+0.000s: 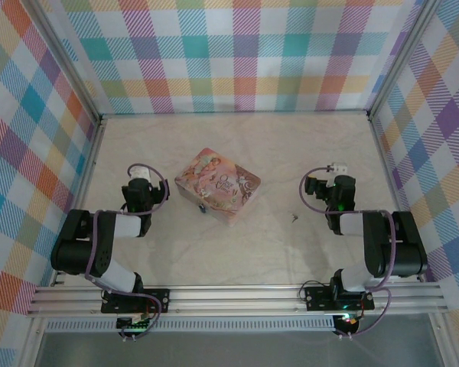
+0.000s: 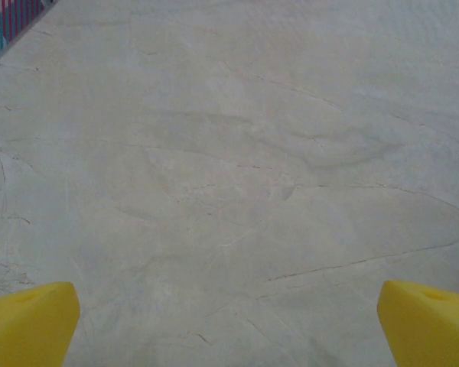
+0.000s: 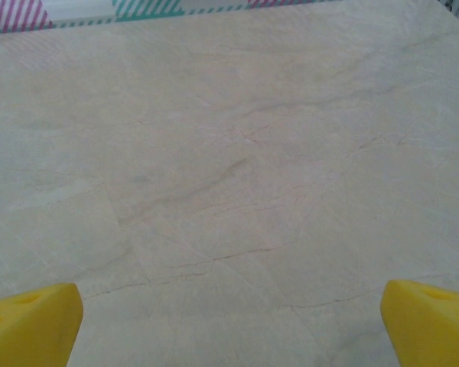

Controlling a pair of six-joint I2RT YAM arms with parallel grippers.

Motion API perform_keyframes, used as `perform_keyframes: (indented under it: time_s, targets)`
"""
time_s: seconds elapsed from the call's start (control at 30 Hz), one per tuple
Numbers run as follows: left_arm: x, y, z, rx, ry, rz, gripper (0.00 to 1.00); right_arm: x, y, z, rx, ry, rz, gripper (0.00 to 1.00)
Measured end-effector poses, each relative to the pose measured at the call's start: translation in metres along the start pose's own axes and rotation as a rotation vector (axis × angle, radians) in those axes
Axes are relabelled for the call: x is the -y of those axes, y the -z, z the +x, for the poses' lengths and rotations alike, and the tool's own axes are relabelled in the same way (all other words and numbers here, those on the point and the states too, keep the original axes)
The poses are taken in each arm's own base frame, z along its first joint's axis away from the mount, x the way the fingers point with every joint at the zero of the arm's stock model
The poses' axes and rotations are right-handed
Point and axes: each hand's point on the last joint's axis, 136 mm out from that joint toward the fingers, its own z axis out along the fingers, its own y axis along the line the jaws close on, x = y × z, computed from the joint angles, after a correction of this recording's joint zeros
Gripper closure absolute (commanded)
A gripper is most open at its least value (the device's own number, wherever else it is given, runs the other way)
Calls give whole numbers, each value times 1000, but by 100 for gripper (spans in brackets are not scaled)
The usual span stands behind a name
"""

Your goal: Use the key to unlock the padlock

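Note:
The padlock is a tiny dark thing with a blue patch, sitting against the near left edge of a pink illustrated tin in the middle of the table. The key is a small grey sliver lying on the table to the right of the tin. My left gripper hangs to the left of the tin. My right gripper hangs to the right of the key. In each wrist view, the left gripper and the right gripper stand open over bare table, yellow fingertips far apart.
The pale marble-patterned table is walled by plaid panels on the left, back and right. An aluminium rail carrying both arm bases runs along the near edge.

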Motion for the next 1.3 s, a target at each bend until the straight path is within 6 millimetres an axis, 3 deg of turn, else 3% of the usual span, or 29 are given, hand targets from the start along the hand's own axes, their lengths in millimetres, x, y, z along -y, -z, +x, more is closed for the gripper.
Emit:
perform_keyframes:
  time_s: [0.17,0.3,0.47,0.6,0.67,0.87,0.97,1.17,1.3]
  targets:
    - [-2,9,-50,65,38,-25,0,-3,10,-52,60,-12,-1,0]
    - [-6,27,-83,109,133,-7,0,-6,26,-78,75,-103,-18,0]
    - [-10,37,-130,84,336,57,0,-18,47,-93,-6,-350,-75,0]
    - [14,33,-160,5,393,204,1,-48,56,-88,-117,-466,-237,0]
    - [31,27,-157,-66,411,278,2,-63,61,-77,-189,-506,-301,0]
    - [80,4,-91,-388,467,430,9,-117,97,-54,-346,-540,-465,4]
    - [107,-2,-68,-518,458,485,13,-138,110,-40,-411,-550,-522,4]
    - [146,-1,-58,-610,423,596,20,-170,123,2,-570,-549,-561,6]
    - [158,9,-52,-652,406,633,23,-188,121,25,-661,-545,-562,7]
